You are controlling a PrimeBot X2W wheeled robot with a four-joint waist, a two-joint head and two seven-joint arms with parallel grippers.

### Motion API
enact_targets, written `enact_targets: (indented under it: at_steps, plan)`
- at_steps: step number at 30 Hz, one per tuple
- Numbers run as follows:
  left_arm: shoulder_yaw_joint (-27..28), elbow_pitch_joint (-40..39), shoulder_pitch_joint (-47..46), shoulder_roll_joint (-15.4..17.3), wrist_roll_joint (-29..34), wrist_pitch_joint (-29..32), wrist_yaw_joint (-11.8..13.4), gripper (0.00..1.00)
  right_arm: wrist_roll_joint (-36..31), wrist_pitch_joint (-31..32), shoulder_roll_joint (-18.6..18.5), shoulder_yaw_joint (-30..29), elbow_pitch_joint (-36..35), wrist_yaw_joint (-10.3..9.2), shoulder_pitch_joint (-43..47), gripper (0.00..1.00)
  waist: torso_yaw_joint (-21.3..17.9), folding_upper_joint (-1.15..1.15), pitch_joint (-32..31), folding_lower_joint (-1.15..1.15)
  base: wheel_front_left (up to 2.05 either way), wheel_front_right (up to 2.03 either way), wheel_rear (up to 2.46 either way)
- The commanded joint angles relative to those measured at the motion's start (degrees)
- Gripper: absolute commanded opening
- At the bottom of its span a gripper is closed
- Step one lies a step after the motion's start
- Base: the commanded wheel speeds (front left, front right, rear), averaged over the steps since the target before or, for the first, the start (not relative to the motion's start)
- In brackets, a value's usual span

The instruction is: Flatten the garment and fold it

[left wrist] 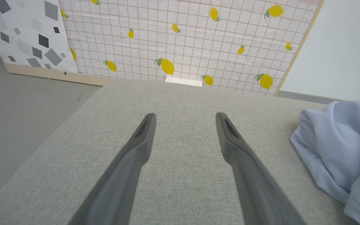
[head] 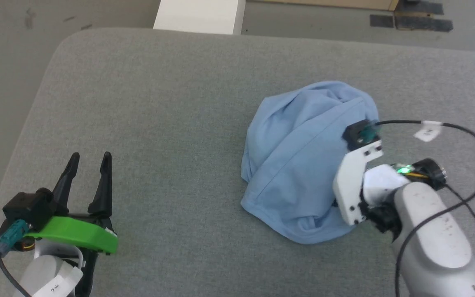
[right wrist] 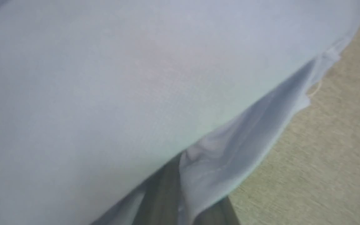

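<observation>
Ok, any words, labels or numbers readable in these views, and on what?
White tag on the right arm's cable: marks too small to read.
White label strip below the left gripper: dark characters, too blurred to read.
The garment and the lemon-print panel: no lettering visible.

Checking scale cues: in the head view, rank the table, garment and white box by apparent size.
1. table, largest
2. garment
3. white box, smallest as seen, though cut off by the top edge and farther away, so its real size is unsure
</observation>
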Motion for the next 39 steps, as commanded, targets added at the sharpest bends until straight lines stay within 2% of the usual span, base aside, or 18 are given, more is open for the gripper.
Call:
enact_targets:
  at_steps: [1, 8, 15, 19, 24, 25, 26, 30, 35, 39]
  plan:
    - [0.4, 0.2, 0.3, -0.5, 0.2, -0.2, -0.3, 1.00, 0.3, -1.6, -0.6, -1.5, -0.8, -0.08, 0.0, 0.00, -1.2, 0.25, -1.9, -0.01, 0.00, 0.00, 0.00]
    - [0.8, 0.2, 1.9, -1.5, 0.7, -0.2, -0.5, 1.00, -0.2, -7.1, -1.0, -12.3, -9.3, -0.08, 2.2, 0.00, -3.4, 0.25, -5.5, -0.01, 0.00, 0.00, 0.00]
    - [0.5, 0.2, 3.1, -2.2, 0.9, -0.2, -0.6, 1.00, -1.1, -4.7, 1.1, -25.9, -17.1, -0.08, 16.7, 0.00, -5.3, 0.25, -7.4, -0.01, 0.00, 0.00, 0.00]
    - [0.1, 0.4, 3.4, -2.4, 0.7, -0.2, -0.6, 1.00, 0.6, -3.5, 2.4, -28.9, -17.0, -0.08, 25.5, 0.00, -5.9, 0.25, -7.8, -0.01, 0.00, 0.00, 0.00]
    - [-0.1, 0.8, 3.8, -2.4, 0.3, -0.2, -0.6, 1.00, 4.9, -5.4, 2.6, -28.6, -13.6, -0.08, 29.7, 0.00, -6.6, 0.25, -8.2, -0.01, 0.00, 0.00, 0.00]
    - [-0.1, 0.9, 3.9, -2.3, 0.3, -0.2, -0.6, 1.00, 5.6, -7.0, 2.6, -28.3, -13.3, -0.08, 29.7, 0.31, -6.8, 0.25, -8.3, -0.01, 0.00, 0.00, 0.00]
    - [0.0, 1.0, 4.0, -2.3, 0.2, -0.2, -0.6, 1.00, 5.9, -8.0, 2.6, -28.1, -13.0, -0.08, 29.5, 1.00, -7.0, 0.25, -8.4, -0.01, 0.00, 0.00, 0.00]
    - [0.0, 1.1, 4.5, -2.1, 0.1, -0.2, -0.3, 1.00, 6.9, -14.1, 2.7, -28.8, -15.0, -0.08, 27.9, 1.00, -7.6, 0.25, -9.3, -0.01, 0.00, 0.00, 0.00]
    - [-0.1, 1.1, 5.3, -2.2, -0.1, -0.1, 0.2, 1.00, 6.2, -26.0, 2.7, -30.4, -21.6, -0.08, 25.8, 1.00, -8.1, 0.25, -10.5, -0.01, 0.00, 0.00, 0.00]
    - [-0.3, 0.5, 5.9, -2.4, -0.2, 0.0, 0.7, 1.00, 4.4, -33.8, 2.7, -29.1, -24.9, -0.08, 25.8, 1.00, -8.3, 0.25, -11.0, -0.01, 0.00, 0.00, 0.00]
